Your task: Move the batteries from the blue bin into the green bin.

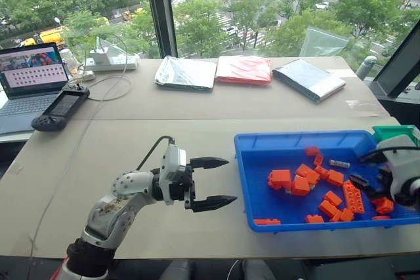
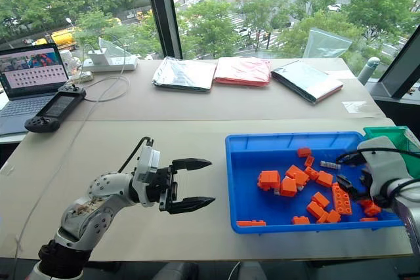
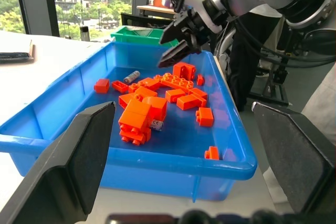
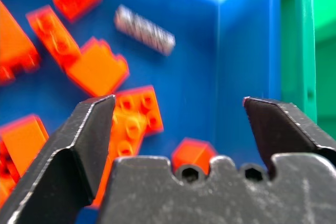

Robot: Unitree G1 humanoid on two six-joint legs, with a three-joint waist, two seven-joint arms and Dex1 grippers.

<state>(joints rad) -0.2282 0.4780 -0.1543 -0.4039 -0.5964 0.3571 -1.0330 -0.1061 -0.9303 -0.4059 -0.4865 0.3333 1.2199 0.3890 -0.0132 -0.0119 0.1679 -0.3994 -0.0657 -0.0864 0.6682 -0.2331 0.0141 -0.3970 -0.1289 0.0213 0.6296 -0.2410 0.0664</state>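
The left gripper (image 1: pixel 215 181) hovers over the bench (image 1: pixel 131 155), jaws open and empty, left of the blue bin (image 1: pixel 262 224). The right gripper (image 4: pixel 178 129), jaws spread wide, hangs above orange bricks (image 1: pixel 300 180) crowding a battery (image 1: pixel 340 163) inside. The green bin (image 1: pixel 394 132) sits far right; foil bags (image 1: pixel 187 72) beyond.

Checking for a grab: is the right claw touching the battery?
Apart. The right wrist view shows the open right claw with bare blue bin floor between it and the battery.
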